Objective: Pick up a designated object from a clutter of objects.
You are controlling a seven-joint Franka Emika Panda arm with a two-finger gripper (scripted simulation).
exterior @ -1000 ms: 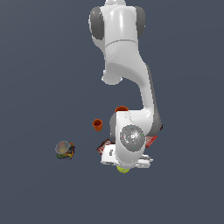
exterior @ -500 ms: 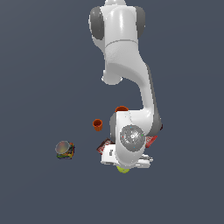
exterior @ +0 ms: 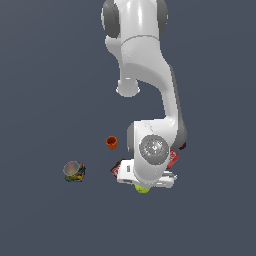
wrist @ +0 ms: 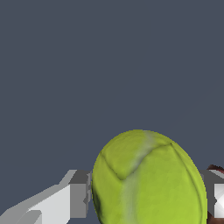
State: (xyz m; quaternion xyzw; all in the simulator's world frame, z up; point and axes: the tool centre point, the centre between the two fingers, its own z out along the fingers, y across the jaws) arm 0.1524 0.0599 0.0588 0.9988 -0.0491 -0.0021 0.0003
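While the arm (exterior: 150,75) bends low over the clutter in the exterior view, its wrist housing hides most of the pile, so the tennis ball (exterior: 142,188) serves as landmark. Ball: only a yellow-green sliver shows, poking out just below the white hand. Red packet (exterior: 173,159): up and toward the exterior view's right of the ball, edge only. Multicoloured can (exterior: 74,171): well apart from the ball toward the exterior view's left. Small orange cup (exterior: 112,142): above the ball, nearer than the can. Wrist view: ball (wrist: 148,179) fills the space between the two fingers (wrist: 78,194), one on each flank. Gripper (wrist: 146,197) appears clamped on the ball, pads touching or nearly so. Judgement: ball sits centred in the hand, directly under the wrist; round, no long axis, so a straight vertical lift is what remains.
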